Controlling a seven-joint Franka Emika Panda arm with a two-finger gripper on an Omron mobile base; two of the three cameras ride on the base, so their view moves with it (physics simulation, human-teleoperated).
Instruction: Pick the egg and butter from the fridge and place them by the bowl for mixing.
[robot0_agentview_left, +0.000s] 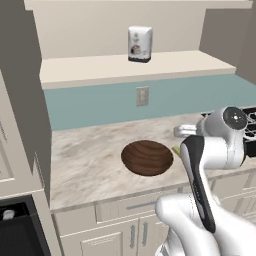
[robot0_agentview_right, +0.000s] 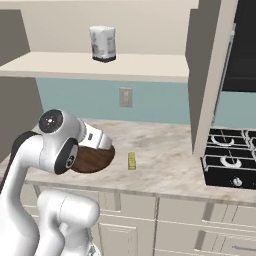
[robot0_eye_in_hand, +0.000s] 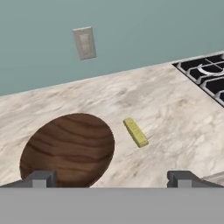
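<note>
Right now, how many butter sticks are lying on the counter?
1. The butter stick lies on the marble counter, just beside the wooden bowl, between it and the stove. The arm may hide others.

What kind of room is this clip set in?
A rendered home kitchen: a marble-look counter over cabinet drawers, a black gas stove, and a wooden bowl with a butter stick beside it.

The white Franka arm with dark joints (robot0_agentview_left: 200, 180) rises from its base, bends at a raised elbow and reaches forward over the near edge of the counter, its wrist roughly level. The two-finger gripper (robot0_eye_in_hand: 112, 178) hangs above the counter with its small dark fingertips (robot0_eye_in_hand: 40, 178) spread wide apart, nothing between them.
</note>
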